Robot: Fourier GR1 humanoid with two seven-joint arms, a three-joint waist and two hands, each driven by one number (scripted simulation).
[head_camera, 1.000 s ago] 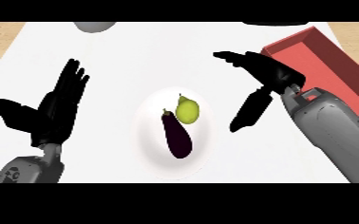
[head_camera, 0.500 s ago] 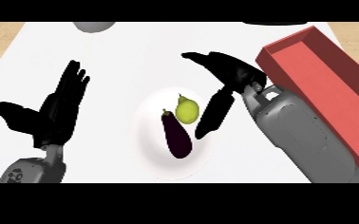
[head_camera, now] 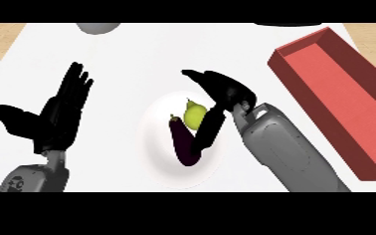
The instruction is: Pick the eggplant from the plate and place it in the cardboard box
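A dark purple eggplant (head_camera: 182, 140) lies lengthwise on a white plate (head_camera: 155, 144) at the counter's middle, beside a yellow-green pear (head_camera: 194, 115). My right hand (head_camera: 224, 93) hangs over the plate's right part, fingers spread and relaxed, the thumb reaching down beside the eggplant and covering part of it. Nothing is held in it. The red box (head_camera: 332, 84) stands at the right edge, open on top. At the left, my left hand (head_camera: 60, 114) rests open with fingers up.
A grey round object (head_camera: 98, 28) sits at the counter's far edge, upper left. A dark object (head_camera: 290, 24) shows at the far edge, upper right. Wooden surface shows at both top corners beyond the white counter.
My right hand has moved leftward from beside the box to above the plate, its thumb now next to the eggplant. The left hand, eggplant and pear have stayed put.
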